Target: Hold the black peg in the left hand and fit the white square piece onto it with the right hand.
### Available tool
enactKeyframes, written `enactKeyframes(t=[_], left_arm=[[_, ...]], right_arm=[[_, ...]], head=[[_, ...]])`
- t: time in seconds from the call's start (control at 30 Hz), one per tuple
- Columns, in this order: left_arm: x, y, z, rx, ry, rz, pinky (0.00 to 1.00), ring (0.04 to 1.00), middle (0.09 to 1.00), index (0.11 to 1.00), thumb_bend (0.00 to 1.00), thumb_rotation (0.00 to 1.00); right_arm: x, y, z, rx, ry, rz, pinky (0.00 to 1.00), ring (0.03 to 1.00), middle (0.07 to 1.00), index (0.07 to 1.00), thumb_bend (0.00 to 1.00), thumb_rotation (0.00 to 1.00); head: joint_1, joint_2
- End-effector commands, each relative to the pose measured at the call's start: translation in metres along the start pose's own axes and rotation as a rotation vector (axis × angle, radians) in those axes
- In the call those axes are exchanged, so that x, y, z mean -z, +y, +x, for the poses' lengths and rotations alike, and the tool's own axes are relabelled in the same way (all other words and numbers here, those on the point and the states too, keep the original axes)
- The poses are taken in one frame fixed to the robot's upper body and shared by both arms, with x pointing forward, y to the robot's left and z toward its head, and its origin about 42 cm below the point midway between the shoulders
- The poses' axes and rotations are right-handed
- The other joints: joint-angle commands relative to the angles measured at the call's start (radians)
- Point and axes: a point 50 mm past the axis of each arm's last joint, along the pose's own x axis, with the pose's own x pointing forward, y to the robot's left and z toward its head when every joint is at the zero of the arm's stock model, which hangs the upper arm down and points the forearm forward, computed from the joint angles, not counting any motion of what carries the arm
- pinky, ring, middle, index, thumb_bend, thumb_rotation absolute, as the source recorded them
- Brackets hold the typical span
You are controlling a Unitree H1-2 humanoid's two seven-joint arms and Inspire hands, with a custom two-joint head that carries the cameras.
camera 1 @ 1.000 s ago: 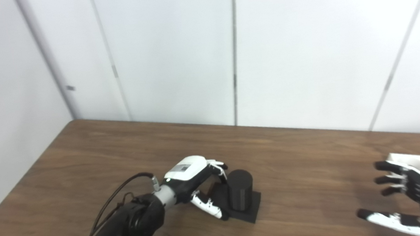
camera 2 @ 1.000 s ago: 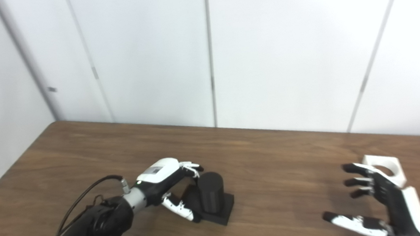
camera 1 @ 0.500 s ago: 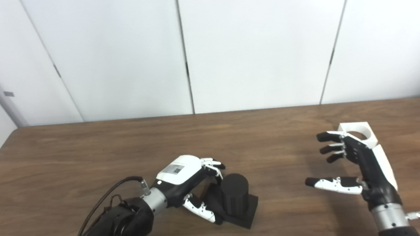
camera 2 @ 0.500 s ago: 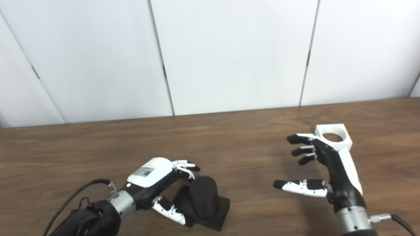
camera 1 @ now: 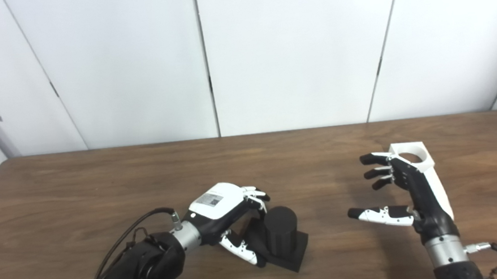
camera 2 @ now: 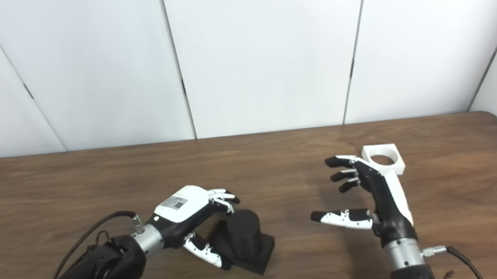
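Here the right hand [camera 2: 381,191] hangs spread and empty — white square piece [camera 2: 384,159] just behind its fingertips.

Bright, even light from above; soft shadow at nine o'clock of the right hand [camera 1: 410,188]; slight overall softness, mild glare

The desk [camera 1: 99,179] is brown wood grain with a soft sheen. The peg [camera 1: 281,232] looks like matt black plastic, and the square piece [camera 1: 412,155] like matt white plastic. Each robot hand [camera 1: 223,209] [camera 1: 408,190] has glossy black-and-white shells and a brushed metal wrist.
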Motion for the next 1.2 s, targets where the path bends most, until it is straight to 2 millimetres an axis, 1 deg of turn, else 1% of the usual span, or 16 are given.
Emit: enactKeyframes(t=[0.0,0.03,0.1,0.17,0.27,0.3,0.33,0.4,0.53,0.57,0.63,0.7,0.83,0.9,1.13,1.17], left_arm=[[0.01,-0.024,-0.007,0.142,0.048,0.067,0.85,0.908,0.868,0.489,0.52,0.07],[0.012,-0.023,-0.008,0.144,0.049,0.073,0.84,0.904,0.868,0.489,0.52,0.07],[0.014,-0.022,-0.011,0.143,0.05,0.07,0.84,0.901,0.868,0.489,0.52,0.06],[0.017,-0.023,-0.015,0.142,0.05,0.064,0.84,0.901,0.867,0.49,0.52,0.06],[0.019,-0.024,-0.019,0.137,0.054,0.065,0.84,0.897,0.866,0.49,0.52,0.06],[0.02,-0.024,-0.02,0.136,0.055,0.063,0.84,0.896,0.865,0.49,0.52,0.06],[0.02,-0.024,-0.021,0.135,0.054,0.064,0.84,0.895,0.864,0.49,0.52,0.06],[0.021,-0.024,-0.023,0.126,0.046,0.062,0.84,0.887,0.86,0.49,0.52,0.06],[0.022,-0.025,-0.026,0.11,0.036,0.048,0.83,0.874,0.85,0.49,0.52,0.06],[0.022,-0.026,-0.027,0.114,0.039,0.049,0.82,0.871,0.849,0.49,0.52,0.06],[0.021,-0.027,-0.028,0.121,0.042,0.051,0.83,0.875,0.855,0.49,0.52,0.06],[0.02,-0.027,-0.03,0.12,0.039,0.055,0.82,0.87,0.852,0.49,0.52,0.06],[0.022,-0.027,-0.033,0.11,0.032,0.057,0.8,0.856,0.846,0.49,0.52,0.06],[0.021,-0.026,-0.034,0.108,0.031,0.055,0.81,0.856,0.846,0.49,0.52,0.06],[0.017,-0.024,-0.035,0.107,0.032,0.051,0.8,0.853,0.839,0.49,0.52,0.06],[0.017,-0.024,-0.035,0.108,0.032,0.047,0.81,0.858,0.842,0.49,0.52,0.06]], right_arm=[[-0.019,-0.012,0.013,0.01,-0.098,-0.039,0.48,0.611,0.709,0.672,0.61,0.0],[-0.02,-0.017,0.016,-0.002,-0.101,-0.064,0.48,0.614,0.713,0.679,0.61,0.0],[-0.022,-0.03,0.024,-0.032,-0.101,-0.122,0.49,0.633,0.728,0.699,0.63,0.0],[-0.026,-0.044,0.034,-0.086,-0.095,-0.205,0.51,0.644,0.754,0.734,0.66,0.04],[-0.034,-0.061,0.048,-0.159,-0.09,-0.394,0.54,0.693,0.803,0.776,0.71,0.12],[-0.038,-0.066,0.053,-0.174,-0.087,-0.472,0.58,0.738,0.828,0.783,0.74,0.14],[-0.042,-0.071,0.059,-0.179,-0.083,-0.543,0.59,0.76,0.839,0.787,0.76,0.15],[-0.048,-0.079,0.069,-0.174,-0.07,-0.65,0.6,0.776,0.846,0.784,0.78,0.14],[-0.051,-0.09,0.091,-0.137,-0.061,-0.835,0.63,0.79,0.848,0.779,0.81,0.1],[-0.051,-0.092,0.095,-0.134,-0.057,-0.871,0.64,0.8,0.853,0.779,0.82,0.09],[-0.051,-0.097,0.106,-0.155,-0.031,-0.945,0.66,0.822,0.873,0.792,0.82,0.1],[-0.053,-0.103,0.119,-0.198,0.024,-1.02,0.77,0.919,0.957,0.844,0.86,0.16],[-0.052,-0.109,0.142,-0.236,0.095,-1.113,0.86,0.982,0.996,0.869,0.9,0.18],[-0.049,-0.109,0.152,-0.238,0.103,-1.129,0.88,0.986,0.999,0.865,0.91,0.16],[-0.037,-0.104,0.18,-0.241,0.144,-1.188,0.89,0.986,0.998,0.87,0.9,0.18],[-0.035,-0.103,0.184,-0.245,0.159,-1.192,0.89,0.982,0.997,0.878,0.91,0.17]], head=[[-0.019,-0.007],[-0.034,-0.013],[-0.091,-0.038],[-0.125,-0.055],[-0.181,-0.083],[-0.189,-0.087],[-0.197,-0.092],[-0.209,-0.101],[-0.24,-0.124],[-0.247,-0.128],[-0.258,-0.134],[-0.266,-0.138],[-0.274,-0.146],[-0.275,-0.148],[-0.272,-0.148],[-0.259,-0.143]])
